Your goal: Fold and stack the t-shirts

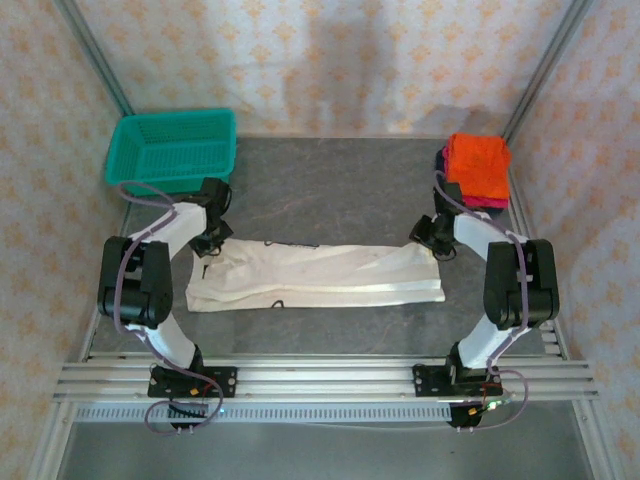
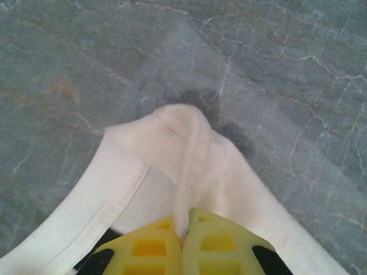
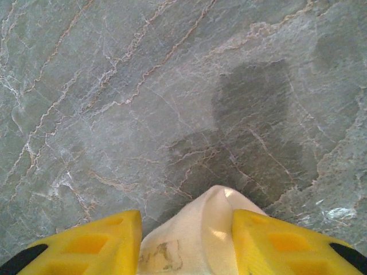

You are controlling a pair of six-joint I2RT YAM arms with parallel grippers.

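Across the middle of the desk, a white t-shirt is laid out as one long folded strip running left to right, parallel to the near edge. Small dark markings are seen on its far edge and near its lower left hem; they are too small to read.

Left end: the left arm is bent over the strip's far left corner. From the left wrist view, the yellow fingers are pressed together, and the left jaws are clamped on a raised ridge of the white cloth. The hemmed edge is seen curving away to the lower left.

Right end: the right arm is lowered at the strip's far right corner. From the right wrist view, the right jaws stand apart with a rounded hump of white cloth between the fingers. That hump is not yet pinched.

Surroundings:
- A teal mesh basket is set in the far left corner, just beyond the left wrist and apart from the shirt.
- A stack of folded shirts sits at the far right corner: the orange shirt on top, a pink edge below, a dark layer at the left side. The right wrist is just beside this stack on its near side.
- Bare grey veined surface lies between basket and stack.
- An aluminium rail carrying both arm bases runs along the near edge.
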